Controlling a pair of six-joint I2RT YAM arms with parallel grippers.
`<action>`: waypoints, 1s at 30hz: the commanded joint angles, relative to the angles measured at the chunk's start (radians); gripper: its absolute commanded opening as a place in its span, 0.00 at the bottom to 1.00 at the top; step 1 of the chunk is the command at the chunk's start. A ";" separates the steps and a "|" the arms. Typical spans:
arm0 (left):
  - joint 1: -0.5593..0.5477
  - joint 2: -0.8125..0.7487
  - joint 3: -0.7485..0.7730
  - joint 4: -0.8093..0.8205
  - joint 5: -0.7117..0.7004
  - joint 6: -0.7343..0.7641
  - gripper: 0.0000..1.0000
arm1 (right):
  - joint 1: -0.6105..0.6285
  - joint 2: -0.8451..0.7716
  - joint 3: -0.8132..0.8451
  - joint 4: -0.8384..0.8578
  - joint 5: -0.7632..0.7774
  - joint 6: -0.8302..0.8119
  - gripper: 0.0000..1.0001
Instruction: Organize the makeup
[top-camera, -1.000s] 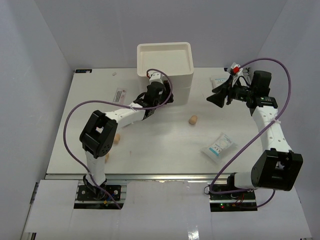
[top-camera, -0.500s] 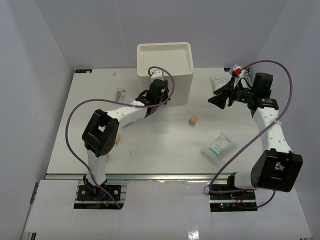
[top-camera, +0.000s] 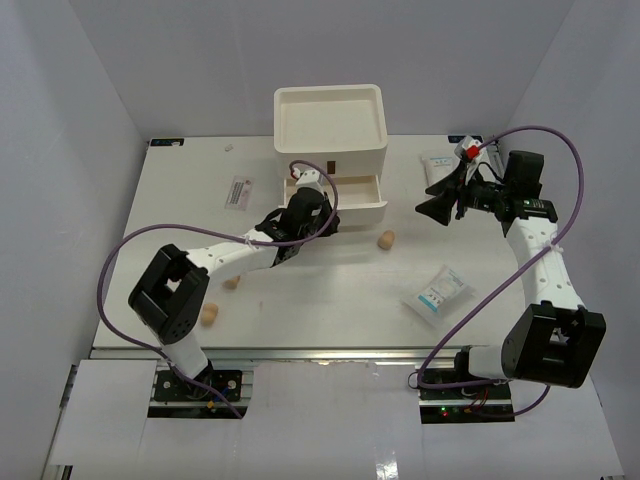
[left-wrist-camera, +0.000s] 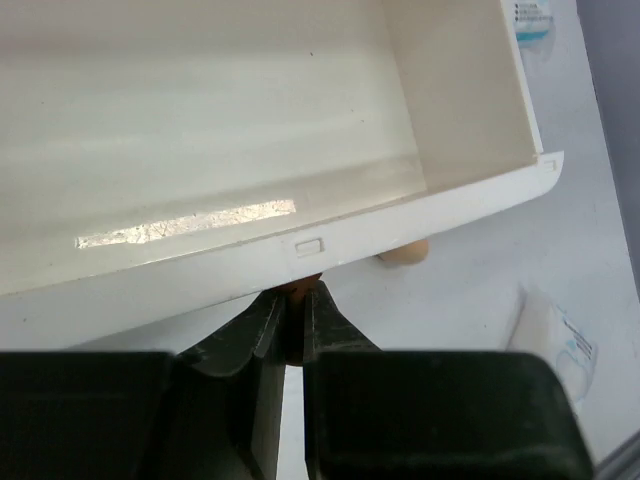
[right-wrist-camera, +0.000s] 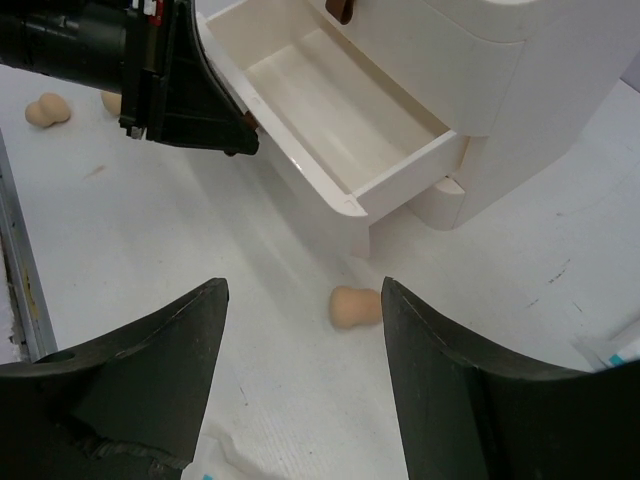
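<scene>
The white three-drawer box (top-camera: 330, 125) stands at the back with its middle drawer (top-camera: 340, 192) pulled out and empty (left-wrist-camera: 200, 110). My left gripper (left-wrist-camera: 295, 300) is shut on that drawer's red-brown handle (left-wrist-camera: 297, 287), and it shows in the top view at the drawer front (top-camera: 322, 218). One tan sponge (top-camera: 386, 240) lies just in front of the drawer. My right gripper (right-wrist-camera: 305, 290) hangs open above that sponge (right-wrist-camera: 355, 307), holding nothing, right of the box (top-camera: 428, 203). Two more sponges (top-camera: 232, 283) (top-camera: 209, 315) lie near the left arm.
A white-blue sachet (top-camera: 437, 291) lies front right and another (top-camera: 437, 165) at the back right under the right arm. A clear packet with pink contents (top-camera: 238, 191) rests left of the box. The upper drawer's handle (right-wrist-camera: 343, 10) shows above the drawer.
My left gripper shut on the drawer handle and drew back toward the front, sliding the middle drawer out. The right gripper stayed almost where it was.
</scene>
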 joint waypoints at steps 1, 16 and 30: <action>-0.023 -0.092 -0.026 0.006 0.035 -0.053 0.12 | -0.006 -0.020 0.005 -0.075 -0.047 -0.108 0.70; -0.024 -0.164 -0.003 -0.053 0.063 -0.002 0.94 | 0.002 0.087 0.172 -0.947 -0.080 -1.276 0.80; -0.002 -0.438 -0.035 -0.189 0.205 0.164 0.98 | 0.191 0.032 -0.005 -0.950 0.362 -1.492 0.78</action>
